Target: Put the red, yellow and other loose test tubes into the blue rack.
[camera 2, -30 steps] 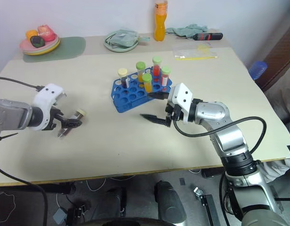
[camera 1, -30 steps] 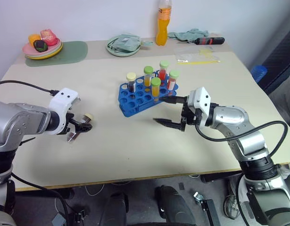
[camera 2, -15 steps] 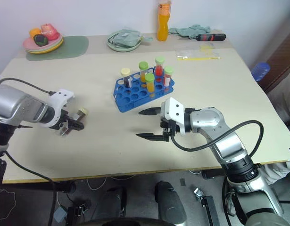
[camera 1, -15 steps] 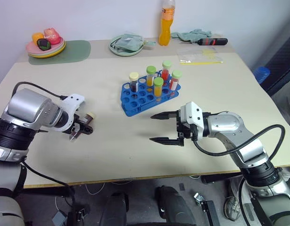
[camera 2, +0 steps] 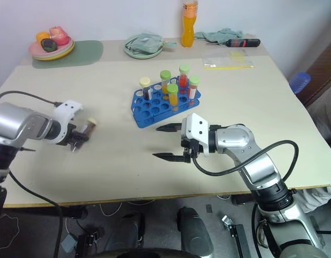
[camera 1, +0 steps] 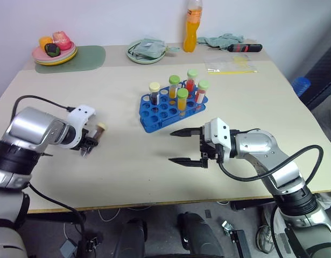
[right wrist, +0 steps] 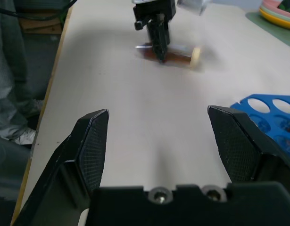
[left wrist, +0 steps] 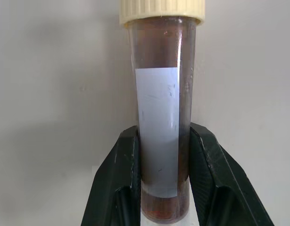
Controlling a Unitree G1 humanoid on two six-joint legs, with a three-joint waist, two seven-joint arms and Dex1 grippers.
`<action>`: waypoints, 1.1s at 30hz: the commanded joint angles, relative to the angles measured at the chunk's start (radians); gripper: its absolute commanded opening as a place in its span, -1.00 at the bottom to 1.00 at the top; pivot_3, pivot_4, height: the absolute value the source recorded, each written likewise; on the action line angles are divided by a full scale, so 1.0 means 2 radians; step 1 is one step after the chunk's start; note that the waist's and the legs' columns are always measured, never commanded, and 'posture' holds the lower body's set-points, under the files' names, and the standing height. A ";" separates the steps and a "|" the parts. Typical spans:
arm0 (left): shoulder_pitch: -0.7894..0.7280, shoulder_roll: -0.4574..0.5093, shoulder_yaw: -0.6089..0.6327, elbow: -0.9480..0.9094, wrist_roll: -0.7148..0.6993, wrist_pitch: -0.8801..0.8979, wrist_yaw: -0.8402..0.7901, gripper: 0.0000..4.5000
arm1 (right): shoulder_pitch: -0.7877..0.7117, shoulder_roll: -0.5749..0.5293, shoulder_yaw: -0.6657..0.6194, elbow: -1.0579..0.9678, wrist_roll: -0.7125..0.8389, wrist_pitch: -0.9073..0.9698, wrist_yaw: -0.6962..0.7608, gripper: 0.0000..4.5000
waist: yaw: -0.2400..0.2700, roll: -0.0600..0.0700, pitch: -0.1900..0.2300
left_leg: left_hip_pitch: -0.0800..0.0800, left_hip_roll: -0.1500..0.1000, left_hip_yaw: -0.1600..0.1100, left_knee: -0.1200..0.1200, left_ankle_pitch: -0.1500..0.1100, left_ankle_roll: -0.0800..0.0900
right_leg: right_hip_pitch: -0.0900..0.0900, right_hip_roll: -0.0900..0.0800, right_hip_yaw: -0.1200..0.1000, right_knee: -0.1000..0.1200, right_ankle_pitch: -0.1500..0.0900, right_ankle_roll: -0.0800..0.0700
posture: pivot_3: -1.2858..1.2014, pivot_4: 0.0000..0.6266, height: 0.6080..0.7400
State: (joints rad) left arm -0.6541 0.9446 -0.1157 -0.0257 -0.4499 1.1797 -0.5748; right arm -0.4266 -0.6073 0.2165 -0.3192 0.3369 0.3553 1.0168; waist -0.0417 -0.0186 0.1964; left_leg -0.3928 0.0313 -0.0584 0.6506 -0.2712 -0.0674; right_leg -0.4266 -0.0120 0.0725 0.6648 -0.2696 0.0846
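Observation:
My left gripper (camera 1: 90, 142) is shut on a test tube (left wrist: 161, 94) of dark brown-red liquid with a cream cap and a white label. Its two black fingers (left wrist: 128, 157) clamp the tube's lower half. The tube (camera 1: 99, 130) lies nearly level, close to the tabletop at the left. The blue rack (camera 1: 156, 114) stands at the table's middle and holds several capped tubes, most green-capped (camera 1: 182, 94), one cream-capped. My right gripper (camera 1: 171, 146) stands open just in front of the rack, pointing left, with nothing between its fingers. The right wrist view looks across at the held tube (right wrist: 172, 52).
At the back left a plate of toy fruit (camera 1: 53, 51) sits on a green mat (camera 1: 84, 55). A green dish with a cloth (camera 1: 146, 49), an orange bottle (camera 1: 191, 26), a screwdriver (camera 1: 241, 47) and a clear bag (camera 1: 230, 64) line the far edge.
My left gripper's fingers, open around the tube a second ago, have closed on it, and the hand has pushed slightly forward. The right gripper stays open but has moved slightly away from the rack.

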 commanded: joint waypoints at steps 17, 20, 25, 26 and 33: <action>0.057 -0.423 -0.043 0.037 0.240 -0.596 0.229 -0.66 | 0.013 0.095 -0.077 0.128 -0.067 -0.004 -0.214 0.66 | 0.011 0.000 -0.001 | 0.001 -0.002 0.001 0.001 0.000 0.000 | 0.001 -0.001 0.001 -0.001 0.001 0.001 | 0.03 -0.52 1.00; 0.039 -0.437 -0.039 0.093 0.253 -0.625 0.240 -0.66 | 0.013 0.093 -0.084 0.127 -0.067 -0.002 -0.218 0.66 | 0.011 0.000 -0.001 | 0.001 -0.002 0.001 0.001 0.000 0.000 | 0.001 -0.001 0.001 0.000 0.001 0.001 | 0.03 -0.52 1.00; 0.029 -0.445 -0.035 0.126 0.255 -0.640 0.234 -0.66 | 0.023 0.091 -0.092 0.116 -0.066 0.004 -0.224 0.66 | 0.013 0.000 -0.001 | 0.001 -0.002 0.001 0.001 0.000 0.000 | 0.001 -0.001 0.001 0.000 0.001 0.001 | 0.03 -0.52 1.00; 0.028 -0.446 -0.034 0.128 0.254 -0.641 0.231 -0.66 | 0.023 0.090 -0.093 0.116 -0.066 0.004 -0.225 0.66 | 0.013 0.000 -0.001 | 0.001 -0.002 0.001 0.001 0.000 0.000 | 0.001 -0.001 0.001 -0.001 0.001 0.001 | 0.03 -0.52 1.00; 0.034 -0.460 -0.038 0.132 0.251 -0.626 0.209 -0.66 | 0.021 0.089 -0.097 0.117 -0.066 0.006 -0.225 0.66 | 0.013 0.000 -0.001 | 0.001 -0.002 0.001 0.001 0.000 0.000 | 0.001 -0.001 0.001 0.000 0.001 0.001 | 0.03 -0.52 1.00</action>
State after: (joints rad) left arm -0.5704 0.0304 -0.1933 0.2565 0.0528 -0.0657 -0.1510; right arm -0.3732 -0.4210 0.0478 -0.0451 0.1996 0.3682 0.5691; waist -0.0152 -0.0193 0.1944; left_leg -0.3913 0.0281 -0.0560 0.6525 -0.2710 -0.0676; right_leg -0.4241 -0.0133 0.0751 0.6638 -0.2680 0.0871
